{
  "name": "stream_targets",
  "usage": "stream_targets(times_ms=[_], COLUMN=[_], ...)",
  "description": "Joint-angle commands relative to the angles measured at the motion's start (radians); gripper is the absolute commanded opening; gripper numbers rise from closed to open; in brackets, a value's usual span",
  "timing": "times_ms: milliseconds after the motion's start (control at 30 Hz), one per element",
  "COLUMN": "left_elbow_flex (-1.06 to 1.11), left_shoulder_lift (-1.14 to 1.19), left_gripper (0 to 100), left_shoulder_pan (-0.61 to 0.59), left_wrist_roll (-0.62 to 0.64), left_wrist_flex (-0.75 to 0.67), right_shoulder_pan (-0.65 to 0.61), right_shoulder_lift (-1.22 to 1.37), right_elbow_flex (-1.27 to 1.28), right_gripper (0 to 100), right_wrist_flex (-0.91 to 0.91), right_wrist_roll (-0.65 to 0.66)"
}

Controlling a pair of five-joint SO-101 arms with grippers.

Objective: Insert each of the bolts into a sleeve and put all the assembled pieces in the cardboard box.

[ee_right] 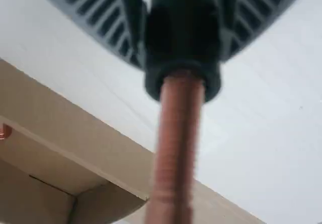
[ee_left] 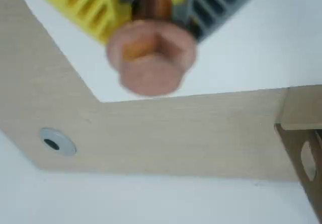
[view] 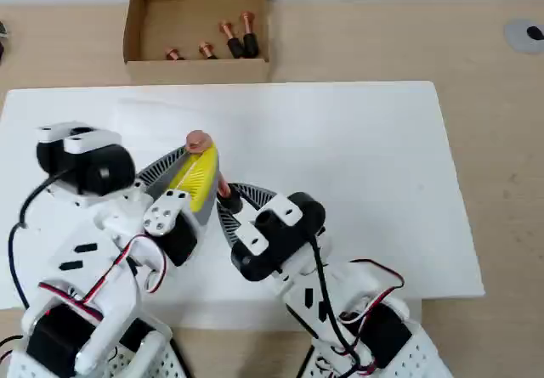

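1 bolt (ee_left: 151, 58) clamped in left gripper (ee_left: 152, 10).

No text, label, brand, number or sign can be read in any of the views.
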Motion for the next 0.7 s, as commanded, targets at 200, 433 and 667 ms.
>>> stream_targets(times_ms=[200, 433, 667], left_elbow_flex=[0.011, -0.078, -0.183], left_shoulder_lift=[-0.008, -0.01, -0.007], left_gripper=[1, 1, 1], left_shoulder_pan=[0.008, 0.117, 0.218], left_wrist_roll=[-0.015, -0.069, -0.161], left_wrist_flex=[-0.034, 0.158, 0.313], right_shoulder_pan=[-0.012, 0.008, 0.074], right_shoulder_lift=[0.002, 0.002, 0.002], right_elbow_flex=[-0.051, -0.056, -0.11], right_gripper=[1.0, 1.0, 1.0], right_wrist_flex=[-0.011, -0.011, -0.005], right_wrist_roll=[-0.011, -0.009, -0.008])
